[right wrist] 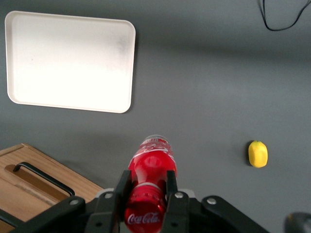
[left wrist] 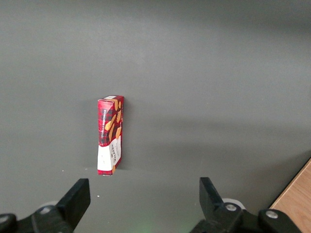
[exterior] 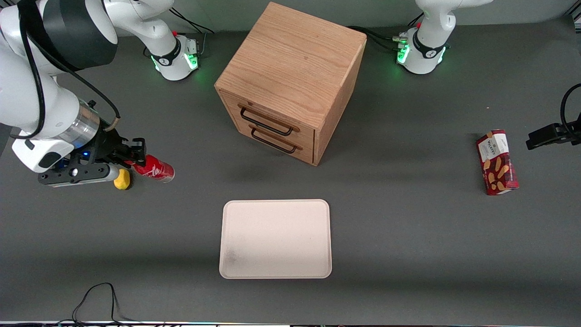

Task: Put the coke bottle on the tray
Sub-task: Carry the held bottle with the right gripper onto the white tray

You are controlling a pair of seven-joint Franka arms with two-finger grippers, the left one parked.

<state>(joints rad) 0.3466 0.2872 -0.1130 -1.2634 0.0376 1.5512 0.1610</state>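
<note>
Now gripper clamps coke bottle, lifted nr working arm's table end.
Lemon just beside; tray w/ clear path, nr front edge.

Glossy coke bottle, matt tray, grained wooden drawer box

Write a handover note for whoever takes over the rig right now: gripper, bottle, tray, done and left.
Gripper: shut on the bottle, toward the working arm's end of the table, beside a lemon.
Bottle: held on its side between the fingers; it is lifted clear of the table.
Tray: nothing on it, in front of the drawer box.
Done: bottle gripped.
Left: carry it over the tray, set it down, release.
</note>
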